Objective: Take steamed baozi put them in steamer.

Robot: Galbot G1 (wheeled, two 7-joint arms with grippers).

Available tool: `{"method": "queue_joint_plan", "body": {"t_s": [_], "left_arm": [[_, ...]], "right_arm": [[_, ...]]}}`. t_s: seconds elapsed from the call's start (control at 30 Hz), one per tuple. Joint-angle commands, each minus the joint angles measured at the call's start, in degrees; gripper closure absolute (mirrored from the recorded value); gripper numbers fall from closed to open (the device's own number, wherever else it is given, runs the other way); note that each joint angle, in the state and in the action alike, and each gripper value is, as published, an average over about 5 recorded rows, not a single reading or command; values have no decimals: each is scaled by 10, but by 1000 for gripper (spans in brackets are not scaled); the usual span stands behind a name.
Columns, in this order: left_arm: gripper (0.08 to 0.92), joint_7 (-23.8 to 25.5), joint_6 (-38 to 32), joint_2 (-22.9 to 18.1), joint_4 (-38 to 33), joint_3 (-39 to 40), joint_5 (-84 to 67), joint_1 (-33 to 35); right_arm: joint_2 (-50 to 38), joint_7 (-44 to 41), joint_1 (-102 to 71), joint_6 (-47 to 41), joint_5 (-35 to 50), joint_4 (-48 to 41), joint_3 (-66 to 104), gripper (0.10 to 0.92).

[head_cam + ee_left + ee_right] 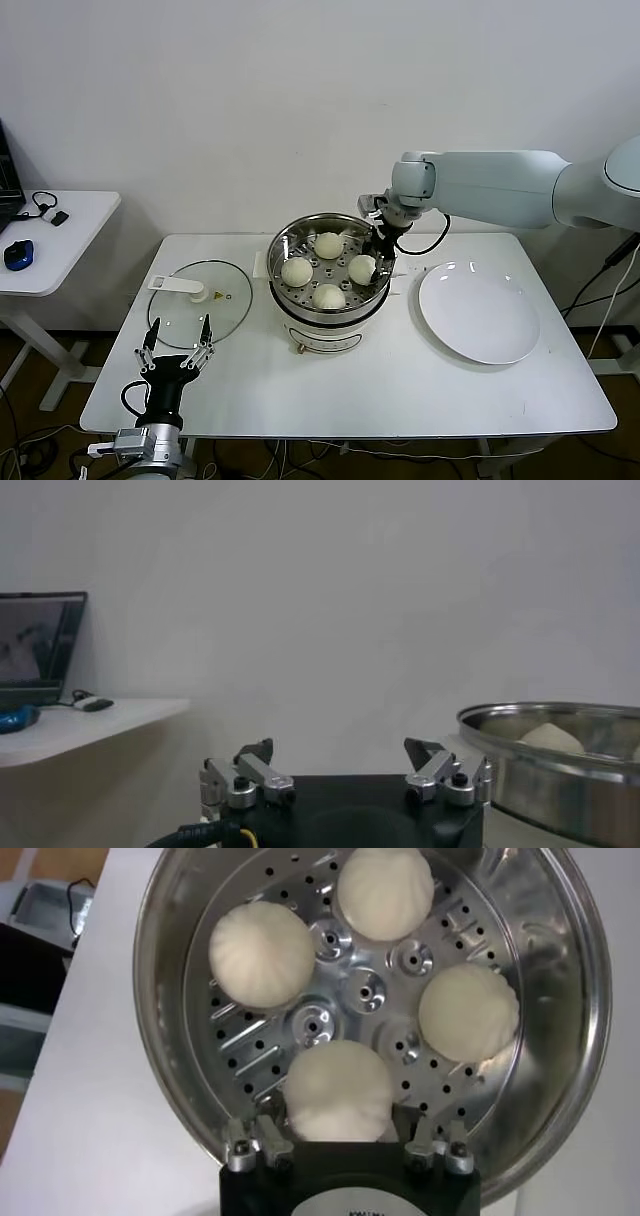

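Right gripper [338,1138]: I had its fingers [262,1144] straddling the fourth baozi [338,1091], spread slightly wider than the bun, apparently releasing it.
Baozi: all four sat on the perforated floor of the steamer [283,250]; three lay beyond the fingertips.
Left gripper [178,350]: I kept it parked near the glass lid [222,292], fingers spread, holding nothing.
Risk: I judged a pad might cling and drag the bun on withdrawal.
Risk: a sideways exit might clip the steamer rim.

Four baozi [329,268] in steamer [283,247], between lid [200,303] left and plate [480,314] right.
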Motion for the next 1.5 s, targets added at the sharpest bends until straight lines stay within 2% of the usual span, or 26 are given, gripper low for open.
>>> {"method": "queue_joint_plan", "body": {"t_s": [0.03,0.17,0.4,0.6,0.83,1.03,1.2,1.33,1.5], "left_arm": [[177,-1,-1,2,-3,-3,-2,1],[177,0,0,2,-7,-3,-3,2],[177,1,3,4,-20,1,-1,9],[177,1,2,10,-27,3,0,15],[177,2,3,13,-32,5,6,17],[177,3,3,14,-32,6,10,20],[177,3,3,13,-28,7,15,18],[177,6,3,12,-26,11,20,18],[177,7,3,11,-20,16,28,17]], "right_arm": [[0,19,-2,-5,1,2,5,268],[-8,26,15,-7,13,9,9,209],[-59,68,62,-23,31,48,29,203],[-156,229,55,-79,23,140,103,203],[-293,418,-50,-133,22,258,247,203],[-408,536,-242,-115,7,360,448,203],[-487,587,-535,-63,-22,440,724,203],[-490,600,-828,-27,-80,486,1001,203],[-417,597,-1112,23,-161,514,1276,203]]}}
